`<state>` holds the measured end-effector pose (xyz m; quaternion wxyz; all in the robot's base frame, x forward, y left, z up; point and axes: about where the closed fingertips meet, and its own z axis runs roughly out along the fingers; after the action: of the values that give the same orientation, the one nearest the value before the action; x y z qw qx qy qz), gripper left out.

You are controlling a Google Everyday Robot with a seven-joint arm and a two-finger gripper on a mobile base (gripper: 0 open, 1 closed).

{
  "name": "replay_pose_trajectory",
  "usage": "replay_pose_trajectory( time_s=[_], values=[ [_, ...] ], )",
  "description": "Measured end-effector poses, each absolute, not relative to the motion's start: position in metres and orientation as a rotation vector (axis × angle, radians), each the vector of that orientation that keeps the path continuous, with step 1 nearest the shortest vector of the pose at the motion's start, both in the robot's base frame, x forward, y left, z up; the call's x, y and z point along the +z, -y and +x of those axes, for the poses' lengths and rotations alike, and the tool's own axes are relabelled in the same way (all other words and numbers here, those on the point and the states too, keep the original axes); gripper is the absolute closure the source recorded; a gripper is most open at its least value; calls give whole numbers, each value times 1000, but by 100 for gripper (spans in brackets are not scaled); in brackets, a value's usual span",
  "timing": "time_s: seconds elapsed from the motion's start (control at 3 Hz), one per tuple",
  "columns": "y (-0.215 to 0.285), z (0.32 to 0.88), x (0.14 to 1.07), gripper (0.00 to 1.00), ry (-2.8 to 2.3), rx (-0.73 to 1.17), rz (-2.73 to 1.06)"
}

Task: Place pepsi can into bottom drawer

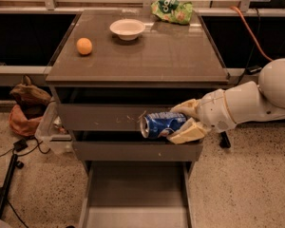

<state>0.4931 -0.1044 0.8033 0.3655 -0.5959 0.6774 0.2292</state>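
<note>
In the camera view the arm [247, 101] reaches in from the 3 o'clock edge, white and rounded, and ends in the tool [175, 123] just past the picture's centre toward 4 o'clock. The tool's two pale fingers [189, 131] are closed around the pepsi can [160, 125], one above it and one below. The can lies on its side in the grasp, its silver end pointing toward 9 o'clock. It is held in the air in front of the cabinet, level with the gap between the scratched upper drawer [102, 117] and the plain middle drawer [133, 151].

Toward 6 o'clock from the can, the bottom drawer [137, 194] is pulled out, showing a flat bare floor between its side walls. The can is well above that floor and touches no drawer.

On the table [147, 61] above, an orange [84, 46] sits toward 10 o'clock and a white bowl [127, 28] is near 12 o'clock. A green chip bag [172, 9] lies at the back edge toward 1 o'clock. All three are well apart from the tool.

On the speckled floor toward 9 o'clock, a brown and orange bag [24, 109] slumps beside a clear plastic bin [50, 132]. Black cables [9, 175] trail toward 8 o'clock.
</note>
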Motion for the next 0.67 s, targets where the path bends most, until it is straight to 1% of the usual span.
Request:
replay_pose_trajectory(
  time_s=[0.33, 0.67],
  values=[
    [85, 495, 772, 100, -1721, 627, -1500],
    [17, 476, 670, 100, -1719, 802, -1479]
  ],
)
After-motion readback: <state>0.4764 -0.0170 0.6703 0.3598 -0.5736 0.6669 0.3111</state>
